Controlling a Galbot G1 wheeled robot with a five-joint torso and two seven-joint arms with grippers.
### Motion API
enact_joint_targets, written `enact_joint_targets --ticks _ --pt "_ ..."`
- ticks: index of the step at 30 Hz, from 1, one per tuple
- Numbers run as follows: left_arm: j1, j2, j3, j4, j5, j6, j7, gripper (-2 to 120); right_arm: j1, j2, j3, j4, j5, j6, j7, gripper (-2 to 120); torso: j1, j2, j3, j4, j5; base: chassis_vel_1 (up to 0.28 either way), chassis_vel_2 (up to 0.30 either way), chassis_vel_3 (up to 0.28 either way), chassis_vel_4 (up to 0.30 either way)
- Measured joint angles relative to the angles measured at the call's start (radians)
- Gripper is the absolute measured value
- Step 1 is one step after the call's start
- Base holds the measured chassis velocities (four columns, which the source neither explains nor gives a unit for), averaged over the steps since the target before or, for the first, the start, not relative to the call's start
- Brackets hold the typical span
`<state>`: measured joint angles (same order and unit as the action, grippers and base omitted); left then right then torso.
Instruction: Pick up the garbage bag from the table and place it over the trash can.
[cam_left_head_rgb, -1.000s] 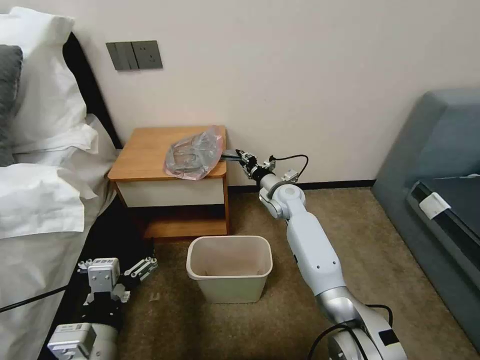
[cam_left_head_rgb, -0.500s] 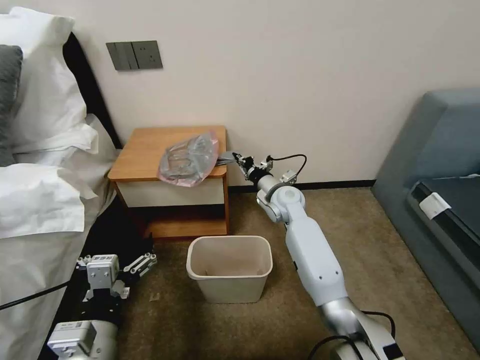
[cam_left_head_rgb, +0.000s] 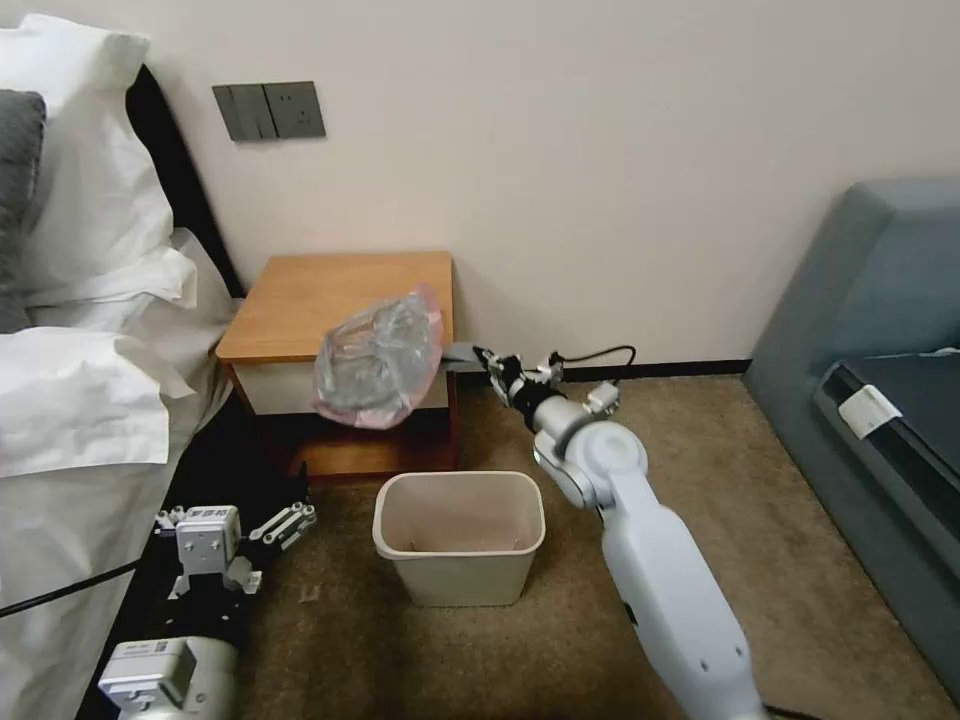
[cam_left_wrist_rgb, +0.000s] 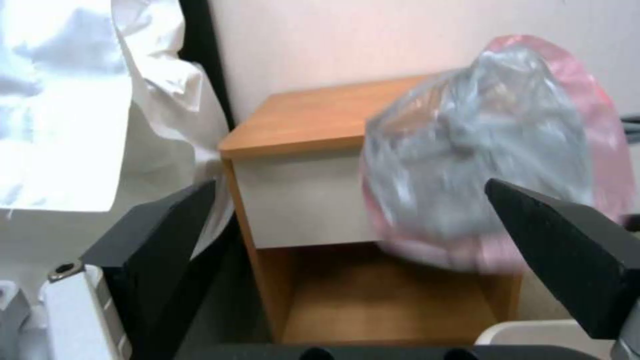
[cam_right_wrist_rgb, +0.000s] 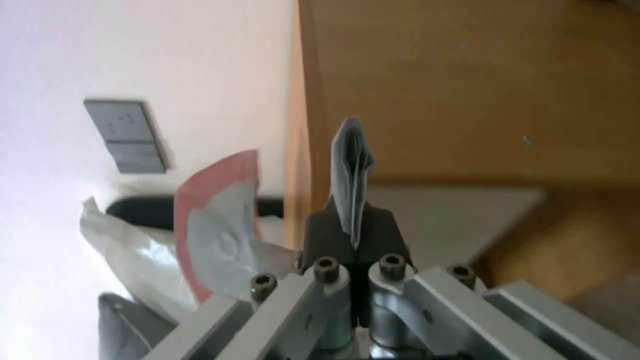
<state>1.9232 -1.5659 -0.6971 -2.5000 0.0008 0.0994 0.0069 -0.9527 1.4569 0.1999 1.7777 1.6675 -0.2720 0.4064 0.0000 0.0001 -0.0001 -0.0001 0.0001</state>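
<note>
My right gripper (cam_left_head_rgb: 487, 357) has its jaws pressed together on a gathered corner of the garbage bag (cam_left_head_rgb: 375, 357), which hangs off the surface's (cam_left_head_rgb: 330, 290) front edge above the trash can (cam_left_head_rgb: 459, 537). My left gripper (cam_left_head_rgb: 235, 535) waits low beside the bed, jaws spread wide.

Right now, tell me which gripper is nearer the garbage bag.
Right. The right gripper is shut on the garbage bag's edge, holding it in front of the table; the left gripper waits open, low beside the bed.
</note>
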Motion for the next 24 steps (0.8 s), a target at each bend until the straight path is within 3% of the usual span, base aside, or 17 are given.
enact_joint_targets --ticks 7,24 --pt "-0.012 0.006 0.001 0.0 -0.006 0.0 0.001 100 -0.128 -0.056 -0.02 0.15 -0.029 -0.002 0.012 0 0.0 0.0 0.0 0.0 -0.0001 0.0 0.0 0.0 0.0" --pt "-0.02 0.011 0.002 0.0 -0.012 -0.003 0.001 100 -0.348 -0.115 -0.087 0.3 -0.192 -0.001 0.03 0 0.0 0.0 0.0 0.0001 -0.0001 0.0 0.0 0.0 0.0"
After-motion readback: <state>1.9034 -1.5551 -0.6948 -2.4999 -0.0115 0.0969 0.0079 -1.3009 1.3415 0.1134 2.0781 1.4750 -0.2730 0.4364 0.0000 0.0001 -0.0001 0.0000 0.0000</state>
